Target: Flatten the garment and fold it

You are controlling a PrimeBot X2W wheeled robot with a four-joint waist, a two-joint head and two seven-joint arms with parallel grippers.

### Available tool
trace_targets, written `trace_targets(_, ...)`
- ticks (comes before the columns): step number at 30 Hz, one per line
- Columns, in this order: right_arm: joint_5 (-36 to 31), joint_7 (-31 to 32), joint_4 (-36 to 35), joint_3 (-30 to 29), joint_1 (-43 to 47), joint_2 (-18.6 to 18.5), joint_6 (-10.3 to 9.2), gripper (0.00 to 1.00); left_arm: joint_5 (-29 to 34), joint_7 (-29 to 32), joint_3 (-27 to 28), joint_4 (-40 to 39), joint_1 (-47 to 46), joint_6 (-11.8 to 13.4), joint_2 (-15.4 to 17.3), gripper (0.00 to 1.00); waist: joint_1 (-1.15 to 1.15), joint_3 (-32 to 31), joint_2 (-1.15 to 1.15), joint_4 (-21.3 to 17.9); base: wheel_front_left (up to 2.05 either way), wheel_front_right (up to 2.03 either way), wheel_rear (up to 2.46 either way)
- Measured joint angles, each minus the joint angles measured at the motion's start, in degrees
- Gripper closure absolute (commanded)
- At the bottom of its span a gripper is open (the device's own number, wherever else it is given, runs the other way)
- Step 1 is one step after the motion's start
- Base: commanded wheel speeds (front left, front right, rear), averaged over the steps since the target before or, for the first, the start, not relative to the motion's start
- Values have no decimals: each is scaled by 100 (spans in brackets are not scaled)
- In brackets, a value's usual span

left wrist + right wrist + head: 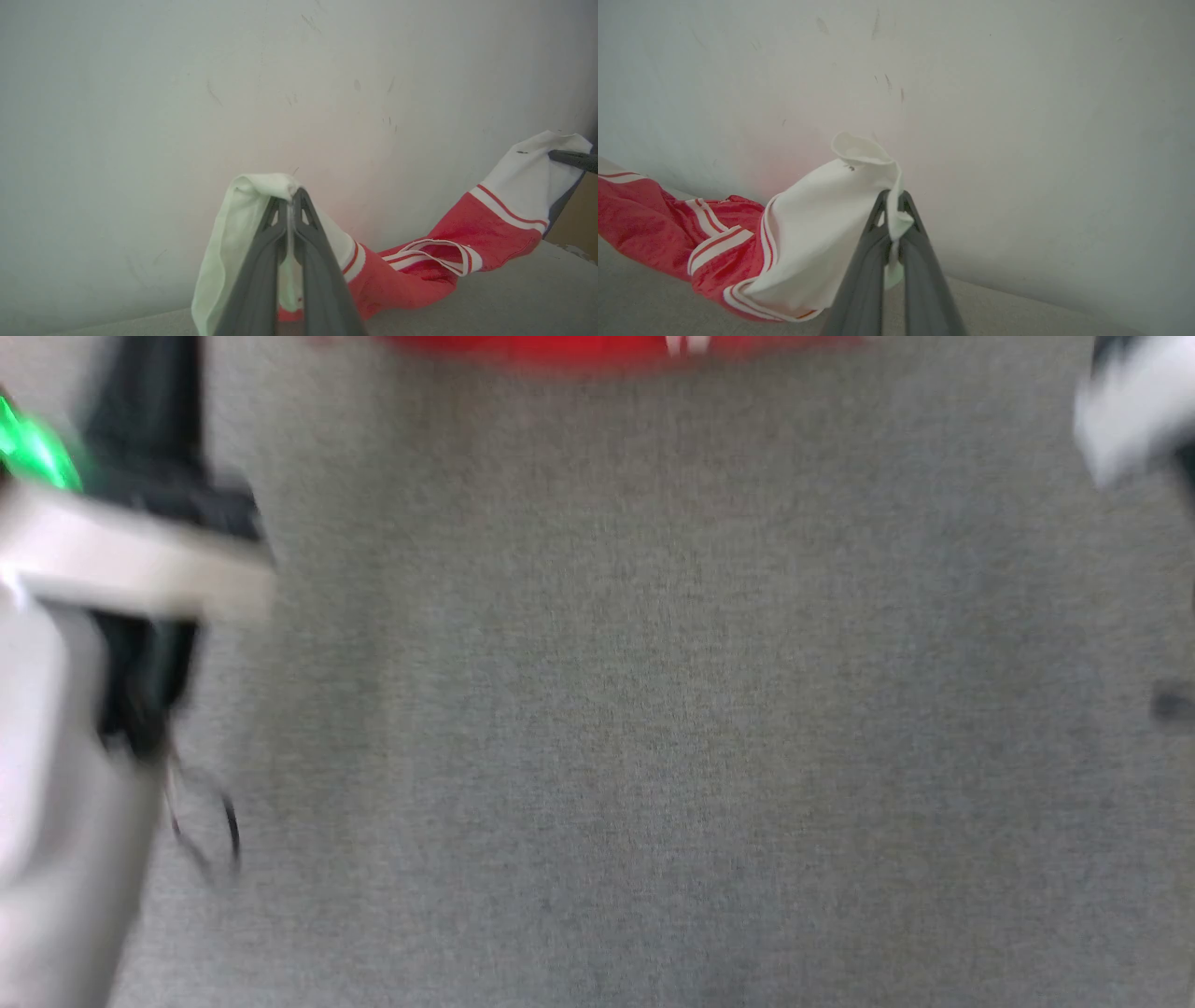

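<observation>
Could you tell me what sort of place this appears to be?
Probably a bare indoor workroom or lab: a scuffed white wall and a grey carpet-like surface running up to it.

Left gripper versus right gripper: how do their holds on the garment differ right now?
The left gripper holds a sleeve end that hangs narrow beside its fingers. The right gripper holds a sleeve end that fans wide, with a curled lip on top. The left cloth looks faintly green, the right plain white. Both are shut on white sleeve cloth, with the red body of the garment sagging between them.
</observation>
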Motion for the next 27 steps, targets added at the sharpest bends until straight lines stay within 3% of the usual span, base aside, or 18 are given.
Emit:
trace_targets(7, 216, 216, -1000, -709, 2409, 443, 0, 100, -358, 93, 2, -612, 2053, 491, -60, 100, -1, -655, 0, 29, 0, 0, 0)
trace_targets(15, 454, 114, -1061, -1169, 4303, 989, -1, 100, -742, 354, -378, -638, 3736, 482, -75, 100, 0, -1381, 0, 48, 0, 0, 0)
trace_targets(27, 923, 662, -965, -1819, 6228, 1279, -1, 100, -1460, 950, -514, -513, 5204, 587, 21, 100, 0, -2265, 0, 43, 0, 0, 0)
